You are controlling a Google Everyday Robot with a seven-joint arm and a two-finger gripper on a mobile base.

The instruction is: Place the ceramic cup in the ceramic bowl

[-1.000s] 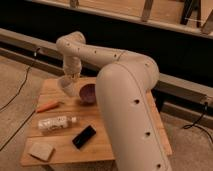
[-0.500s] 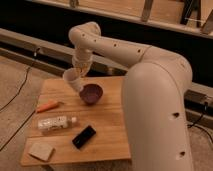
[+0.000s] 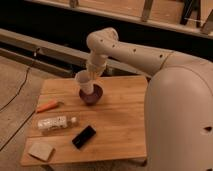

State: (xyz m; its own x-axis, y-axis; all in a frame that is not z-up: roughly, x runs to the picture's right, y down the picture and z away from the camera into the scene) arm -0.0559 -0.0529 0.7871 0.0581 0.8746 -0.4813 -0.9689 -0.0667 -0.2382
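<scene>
The white ceramic cup (image 3: 85, 83) hangs tilted in my gripper (image 3: 93, 73), its base over the inside of the dark maroon ceramic bowl (image 3: 94, 96). The bowl stands on the wooden table (image 3: 125, 115) near its back middle. My gripper is shut on the cup and comes down from above and behind it. The big white arm fills the right side of the view and hides the table's right edge.
On the table's left lie an orange carrot-like thing (image 3: 47, 105), a clear plastic bottle on its side (image 3: 55, 122), a black flat device (image 3: 84, 136) and a tan sponge (image 3: 40, 150). A cable (image 3: 20, 90) runs over the floor at the left.
The gripper has carried the cup up off the table and to the right, from left of the bowl to over the bowl's inside. The arm has swung right.
</scene>
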